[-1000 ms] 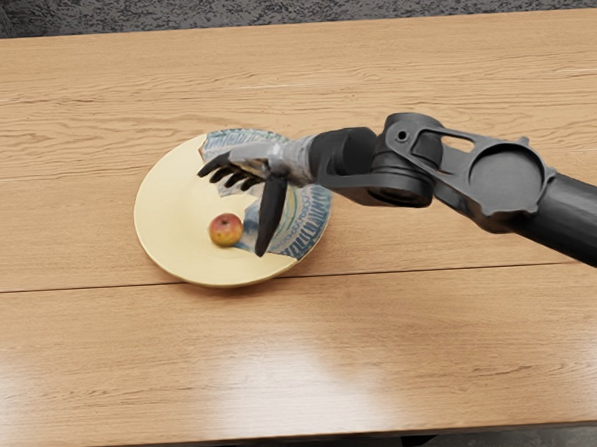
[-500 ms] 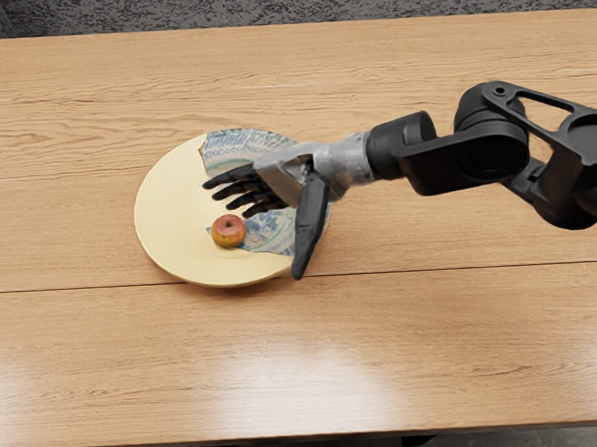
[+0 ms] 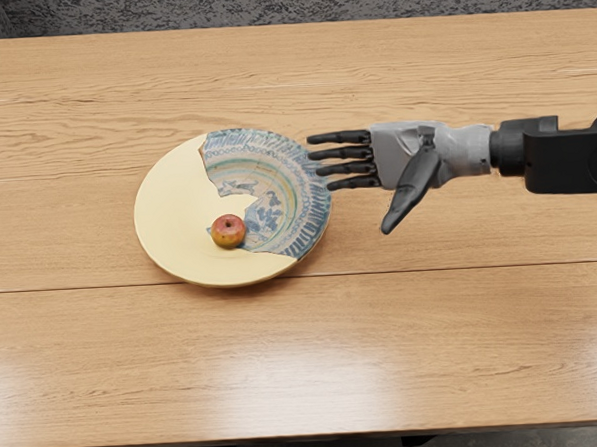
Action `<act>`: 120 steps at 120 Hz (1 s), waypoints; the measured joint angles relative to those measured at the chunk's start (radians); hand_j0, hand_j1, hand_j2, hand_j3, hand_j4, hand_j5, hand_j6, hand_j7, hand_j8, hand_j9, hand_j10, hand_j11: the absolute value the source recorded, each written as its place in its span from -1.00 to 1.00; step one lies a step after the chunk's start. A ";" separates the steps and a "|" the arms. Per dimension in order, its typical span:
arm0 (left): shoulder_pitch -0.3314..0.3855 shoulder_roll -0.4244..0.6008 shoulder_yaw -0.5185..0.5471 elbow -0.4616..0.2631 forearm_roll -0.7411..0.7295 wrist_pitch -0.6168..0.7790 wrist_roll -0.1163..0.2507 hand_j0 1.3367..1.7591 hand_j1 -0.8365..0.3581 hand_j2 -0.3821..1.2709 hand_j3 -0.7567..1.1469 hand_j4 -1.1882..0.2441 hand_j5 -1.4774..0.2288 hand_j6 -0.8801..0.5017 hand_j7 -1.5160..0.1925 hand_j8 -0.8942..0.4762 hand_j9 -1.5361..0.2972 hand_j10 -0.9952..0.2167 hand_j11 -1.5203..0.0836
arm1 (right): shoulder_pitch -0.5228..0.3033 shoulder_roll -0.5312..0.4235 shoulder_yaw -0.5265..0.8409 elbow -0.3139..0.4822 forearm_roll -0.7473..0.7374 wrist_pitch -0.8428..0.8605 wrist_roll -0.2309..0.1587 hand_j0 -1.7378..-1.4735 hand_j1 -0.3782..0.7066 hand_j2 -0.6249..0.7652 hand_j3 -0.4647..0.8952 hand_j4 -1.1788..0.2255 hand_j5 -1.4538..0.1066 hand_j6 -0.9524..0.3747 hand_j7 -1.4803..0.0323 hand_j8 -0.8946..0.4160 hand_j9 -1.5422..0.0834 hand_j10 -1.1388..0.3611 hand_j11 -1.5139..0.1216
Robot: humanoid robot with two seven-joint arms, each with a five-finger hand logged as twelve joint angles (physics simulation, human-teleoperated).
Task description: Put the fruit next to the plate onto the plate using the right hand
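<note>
- The fruit (image 3: 228, 230), a small round apple with red and yellow skin and a dark stem dimple, sits on the plate (image 3: 173, 215) near its middle.
- The plate is a round, shallow disc. Part is plain matte cream, and part bears a blue ringed pattern with a jagged edge.
- The right hand (image 3: 395, 158) hovers just beside the plate's right rim, holding nothing. Its dark segmented fingers (image 3: 340, 153) are stretched out straight towards the plate, and the grey thumb hangs down.
- The table (image 3: 305, 353) is of long wooden planks with visible grain, glossy near the front edge.
</note>
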 joint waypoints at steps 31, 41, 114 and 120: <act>0.000 0.000 0.000 0.000 0.000 0.000 0.000 0.52 0.98 -0.54 -0.21 0.66 0.73 0.27 0.77 0.30 0.68 0.64 0.90 | -0.048 -0.111 -0.008 -0.001 0.099 0.000 0.000 -0.40 -0.95 -0.10 -0.32 0.68 0.86 0.44 0.96 0.37 0.90 0.52 0.85; 0.000 0.000 0.000 0.000 0.000 0.000 0.000 0.52 0.98 -0.54 -0.21 0.66 0.73 0.27 0.77 0.30 0.68 0.64 0.90 | -0.066 -0.146 -0.009 -0.002 0.116 0.000 0.000 -0.40 -0.95 -0.10 -0.32 0.68 0.86 0.44 0.96 0.37 0.90 0.52 0.85; 0.000 0.000 0.000 0.000 0.000 0.000 0.000 0.52 0.98 -0.54 -0.21 0.66 0.73 0.27 0.77 0.30 0.68 0.64 0.90 | -0.148 -0.336 -0.011 -0.009 0.196 0.001 0.002 -0.40 -0.95 -0.10 -0.32 0.68 0.86 0.44 0.96 0.37 0.90 0.52 0.85; 0.000 0.000 0.000 0.000 0.000 0.000 0.000 0.52 0.98 -0.54 -0.21 0.66 0.73 0.27 0.77 0.30 0.68 0.64 0.90 | -0.151 -0.338 -0.011 -0.008 0.198 0.001 0.002 -0.40 -0.95 -0.10 -0.32 0.68 0.86 0.44 0.96 0.37 0.90 0.52 0.85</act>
